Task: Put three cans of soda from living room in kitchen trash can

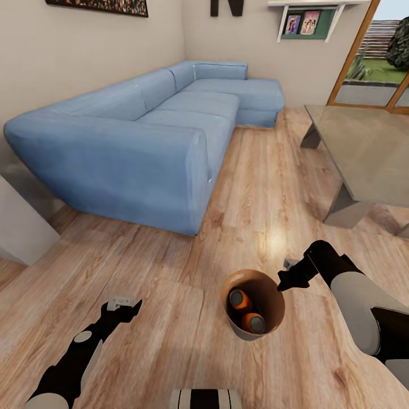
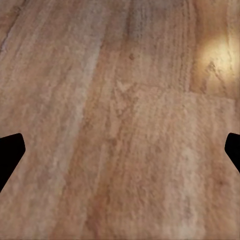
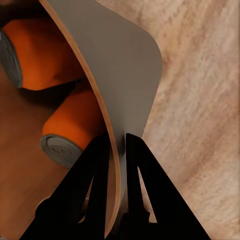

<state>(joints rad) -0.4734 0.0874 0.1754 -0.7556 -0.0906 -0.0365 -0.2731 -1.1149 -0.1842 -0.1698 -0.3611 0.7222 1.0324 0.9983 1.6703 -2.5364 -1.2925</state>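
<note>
The tash can (image 1: 270, 302), a round brown bin, hangs tilted just above the living room's wood floor, and my right gripper (image 1: 286, 281) is shut on its rim. Two orange cans of soda (image 1: 240, 300) (image 1: 253, 322) with grey tops lie inside it. The right wrist view shows the gripper (image 3: 117, 139) clamping the bin's thin wall (image 3: 120, 75), one finger inside and one outside, with both orange cans (image 3: 47, 55) (image 3: 75, 125) at the bottom. My left gripper (image 1: 126, 305) is open over bare floor, its fingertips apart in the left wrist view (image 2: 120, 150). The kitchen is out of view.
A light blue corner sofa (image 1: 159, 130) runs along the left wall. A grey low table (image 1: 369, 147) stands at the right, with a wood-floor lane between them. A glass door (image 1: 375, 62) is at the far right and a pale block (image 1: 17, 227) at the left edge.
</note>
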